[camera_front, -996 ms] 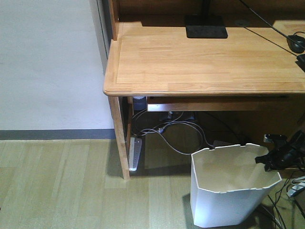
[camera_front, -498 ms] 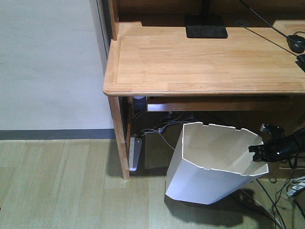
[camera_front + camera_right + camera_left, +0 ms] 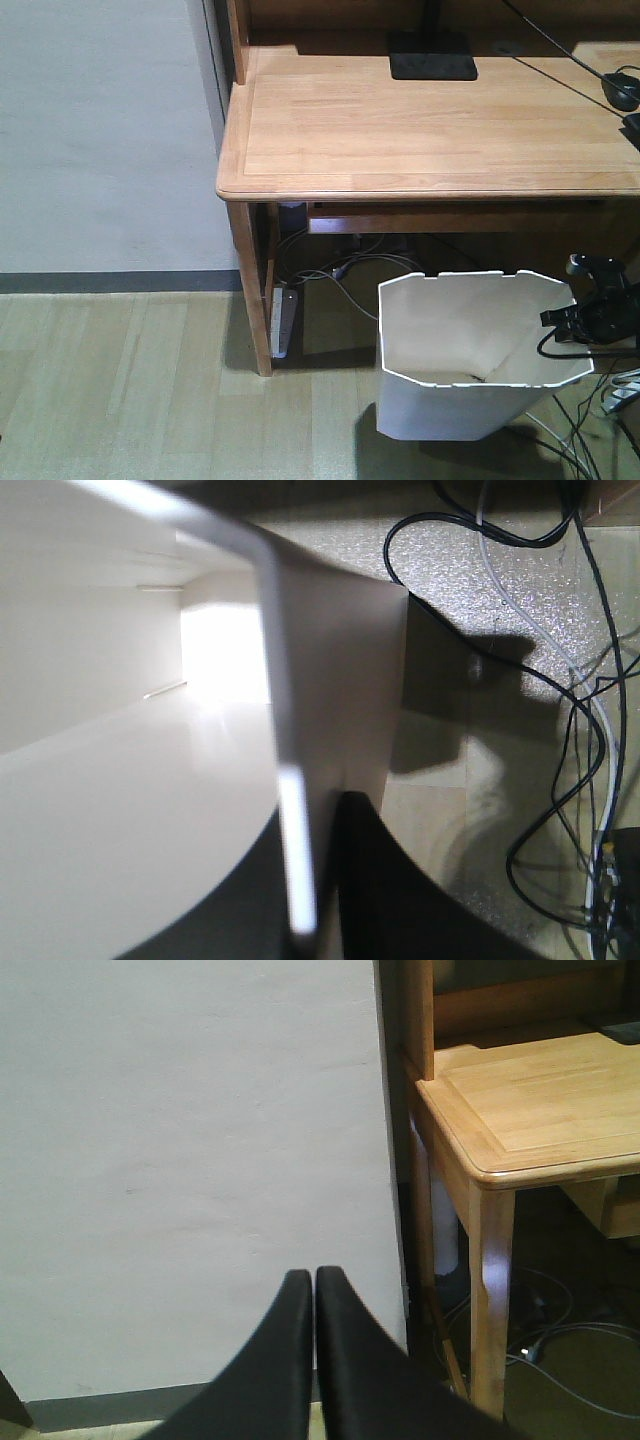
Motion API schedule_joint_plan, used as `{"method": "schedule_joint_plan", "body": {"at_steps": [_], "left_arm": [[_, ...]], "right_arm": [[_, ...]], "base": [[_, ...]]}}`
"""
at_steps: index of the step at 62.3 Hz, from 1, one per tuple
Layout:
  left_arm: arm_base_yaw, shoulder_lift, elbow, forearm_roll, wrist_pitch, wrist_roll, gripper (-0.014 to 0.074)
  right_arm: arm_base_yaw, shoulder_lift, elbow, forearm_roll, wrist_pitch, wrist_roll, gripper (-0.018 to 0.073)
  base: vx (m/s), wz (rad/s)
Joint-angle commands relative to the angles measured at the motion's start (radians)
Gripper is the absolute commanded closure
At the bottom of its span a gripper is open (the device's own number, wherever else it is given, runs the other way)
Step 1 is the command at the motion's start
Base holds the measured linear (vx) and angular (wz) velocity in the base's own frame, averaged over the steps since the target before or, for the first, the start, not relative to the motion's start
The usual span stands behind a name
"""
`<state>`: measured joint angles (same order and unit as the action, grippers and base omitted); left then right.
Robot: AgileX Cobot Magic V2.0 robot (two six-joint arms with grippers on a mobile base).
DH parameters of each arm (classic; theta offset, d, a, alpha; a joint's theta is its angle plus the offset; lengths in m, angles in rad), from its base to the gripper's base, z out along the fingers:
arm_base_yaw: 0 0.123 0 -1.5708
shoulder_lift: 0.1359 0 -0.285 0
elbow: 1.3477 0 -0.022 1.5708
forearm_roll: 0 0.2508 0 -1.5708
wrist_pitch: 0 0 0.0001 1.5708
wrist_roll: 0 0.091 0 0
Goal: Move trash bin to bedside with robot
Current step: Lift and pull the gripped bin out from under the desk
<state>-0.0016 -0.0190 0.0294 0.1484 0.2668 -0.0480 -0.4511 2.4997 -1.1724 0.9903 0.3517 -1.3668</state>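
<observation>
Quick update for you: the trash bin [image 3: 440, 405] isn't where it was a sec ago. Back then it stood flat on the floor [image 3: 130, 390] w/ the right pincer [image 3: 560, 322] at its rim. Half a sec ago it was tipped hard to the right. Now it's swung back nearer level, mouth leaning toward the front cam, a bit left of its old spot. The shadow under it makes me think the base is off the floor, but I can't say for sure.

Right wrist cam shows the thin rim wall clamped between the two fingers, so that pincer has narrowed onto the bin's right-hand rim. The left pincer [image 3: 315, 1360] is pressed together on nothing, just facing the white wall [image 3: 180, 1160].

Imo pickup is done and the carry has only begun. There's no bed in any view, so most of the trip is ahead of you. Thin plastic held by one edge will prob swing, so go easy.

Room: the bin is low down in front of the wooden surface [image 3: 430, 130], which carries a black stand base [image 3: 432, 62] and a mouse [image 3: 622, 90]. Underneath are a power strip [image 3: 284, 322] and a cable tangle [image 3: 350, 270], w/ more cables [image 3: 560, 730] on the floor right by the bin. Could snag.
</observation>
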Motion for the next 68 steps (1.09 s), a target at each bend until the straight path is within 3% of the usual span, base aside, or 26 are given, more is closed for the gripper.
{"method": "schedule_joint_plan", "body": {"at_steps": [1,19,34,68], "left_arm": [[-0.006,-0.01,0.029,-0.001,-0.073,-0.008,0.0602],[-0.006,-0.01,0.029,-0.001,-0.073,-0.008,0.0602],[-0.006,-0.01,0.029,-0.001,-0.073,-0.008,0.0602],[-0.006,-0.01,0.029,-0.001,-0.073,-0.008,0.0602]], "right_arm": [[0.051,-0.154,0.073,0.123,0.123,-0.046,0.0565],[0.19,-0.241,0.184,0.139,0.082,-0.039,0.0565],[0.196,-0.241,0.184,0.141,0.109,0.008,0.0565],[0.196,-0.241,0.184,0.137,0.109,0.007,0.0565]], "base": [[0.0,0.0],[0.0,0.0],[0.0,0.0],[0.0,0.0]]}}
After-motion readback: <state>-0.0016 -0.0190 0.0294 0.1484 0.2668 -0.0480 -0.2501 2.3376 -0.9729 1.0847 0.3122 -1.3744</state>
